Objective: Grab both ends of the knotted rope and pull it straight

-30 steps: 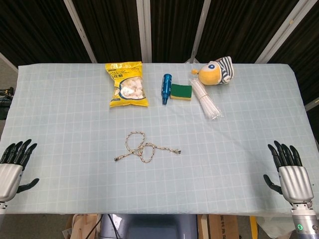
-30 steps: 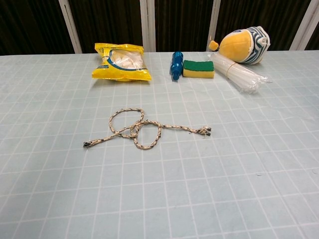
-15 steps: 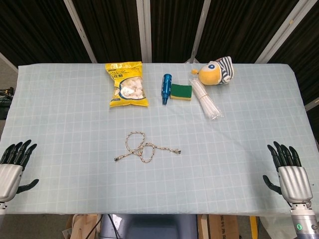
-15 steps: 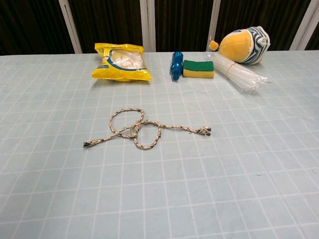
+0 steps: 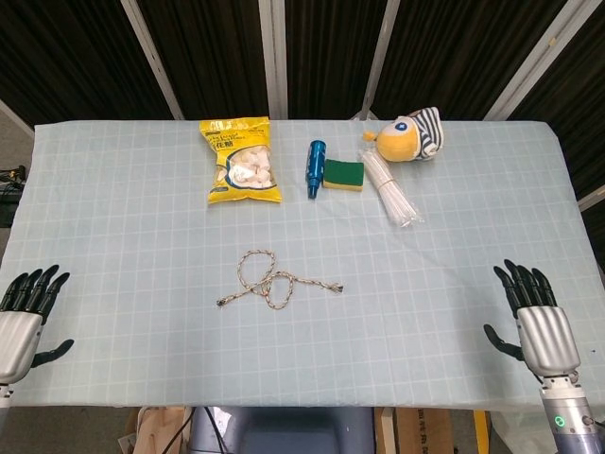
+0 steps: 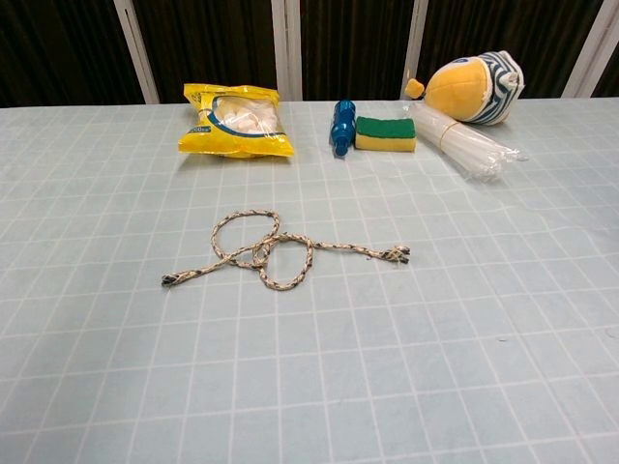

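Observation:
A thin braided rope (image 5: pixel 272 281) (image 6: pixel 274 253) lies loosely knotted in loops near the middle of the table. One end points left and toward me, the other points right. My left hand (image 5: pixel 23 317) hovers at the table's near left corner, fingers spread, holding nothing. At the near right corner my right hand (image 5: pixel 532 316) is likewise spread and empty. Both hands are far from the rope. The chest view shows neither hand.
Along the far side lie a yellow snack bag (image 5: pixel 242 160), a blue tube (image 5: pixel 313 167), a green sponge (image 5: pixel 343 174), a bundle of clear straws (image 5: pixel 390 190) and a yellow striped plush toy (image 5: pixel 412 135). A pale checked cloth (image 5: pixel 454 246) covers the table.
My right hand has shifted slightly left and up, inward over the table. The left hand and the rope have not moved.

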Available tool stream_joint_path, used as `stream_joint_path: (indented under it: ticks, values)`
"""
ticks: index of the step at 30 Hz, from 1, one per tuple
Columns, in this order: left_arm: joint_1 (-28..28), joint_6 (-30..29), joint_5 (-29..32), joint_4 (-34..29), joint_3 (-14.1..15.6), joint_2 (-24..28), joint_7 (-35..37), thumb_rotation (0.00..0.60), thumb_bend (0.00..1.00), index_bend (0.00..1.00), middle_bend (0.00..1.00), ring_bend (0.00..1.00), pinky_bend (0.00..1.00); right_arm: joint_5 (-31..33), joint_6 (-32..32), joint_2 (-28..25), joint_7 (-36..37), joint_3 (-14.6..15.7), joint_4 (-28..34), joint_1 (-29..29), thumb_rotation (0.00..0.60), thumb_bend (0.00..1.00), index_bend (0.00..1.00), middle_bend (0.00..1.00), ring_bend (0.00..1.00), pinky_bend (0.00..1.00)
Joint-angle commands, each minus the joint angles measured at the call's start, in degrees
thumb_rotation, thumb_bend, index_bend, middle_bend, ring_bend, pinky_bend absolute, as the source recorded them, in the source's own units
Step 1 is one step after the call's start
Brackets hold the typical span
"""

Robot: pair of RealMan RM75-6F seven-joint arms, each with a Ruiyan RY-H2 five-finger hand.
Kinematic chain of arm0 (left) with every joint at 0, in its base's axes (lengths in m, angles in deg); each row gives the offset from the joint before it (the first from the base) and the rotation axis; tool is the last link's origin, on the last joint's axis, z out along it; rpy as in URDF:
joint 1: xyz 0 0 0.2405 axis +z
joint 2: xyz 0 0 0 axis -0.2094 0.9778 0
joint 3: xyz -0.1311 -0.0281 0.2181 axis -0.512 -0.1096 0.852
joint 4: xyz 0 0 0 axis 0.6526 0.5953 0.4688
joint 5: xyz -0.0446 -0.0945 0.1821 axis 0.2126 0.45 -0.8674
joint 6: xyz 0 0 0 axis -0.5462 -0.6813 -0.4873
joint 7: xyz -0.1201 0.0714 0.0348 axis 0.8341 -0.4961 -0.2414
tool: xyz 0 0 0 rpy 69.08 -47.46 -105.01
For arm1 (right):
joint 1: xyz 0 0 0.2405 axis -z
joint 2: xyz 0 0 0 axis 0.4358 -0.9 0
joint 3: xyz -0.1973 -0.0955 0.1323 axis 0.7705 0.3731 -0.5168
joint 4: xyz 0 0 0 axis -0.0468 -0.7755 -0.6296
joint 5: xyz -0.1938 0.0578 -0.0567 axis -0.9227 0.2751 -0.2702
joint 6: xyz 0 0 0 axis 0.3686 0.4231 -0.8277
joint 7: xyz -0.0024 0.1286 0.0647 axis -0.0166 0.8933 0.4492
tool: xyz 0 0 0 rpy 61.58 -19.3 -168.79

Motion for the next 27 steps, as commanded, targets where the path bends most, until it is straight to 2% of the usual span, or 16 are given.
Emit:
stream_joint_path:
  ticks: [1, 8, 14, 27]
  values:
    - [0.0, 0.0, 0.1, 0.0, -0.1, 0.0, 0.1, 0.6, 0.0, 0.0, 0.0, 0.0, 0.0, 0.5, 2.8, 0.8, 0.1, -1.5, 0.5, -2.6, 0.6, 0.31, 0.01, 0.0, 0.0, 0.0]
    - [-0.1, 0.0, 0.3, 0.3, -0.4, -0.3, -0.3, 0.6, 0.0, 0.0, 0.0, 0.0, 0.0, 4.6, 10.9, 4.5, 0.9, -5.0, 2.9, -9.3, 0.6, 0.31, 0.24, 0.01, 0.0, 0.0]
    - [-0.3, 0.3, 0.9, 0.3, -0.6, -0.3, 0.2, 0.6, 0.0, 0.0, 0.0, 0.0, 0.0, 8.7, 15.7, 10.3, -4.8, -7.4, 4.4, -14.6, 0.6, 0.31, 0.38, 0.06, 0.0, 0.0]
    - [-0.7, 0.7, 0.8, 0.4, -0.8, 0.1, 1.7, 0.6, 0.0, 0.0, 0.0, 0.0, 0.0, 19.4, 19.8, 24.3, -16.0, -9.3, -1.2, -21.4, 0.6, 0.31, 0.44, 0.08, 0.0, 0.0]
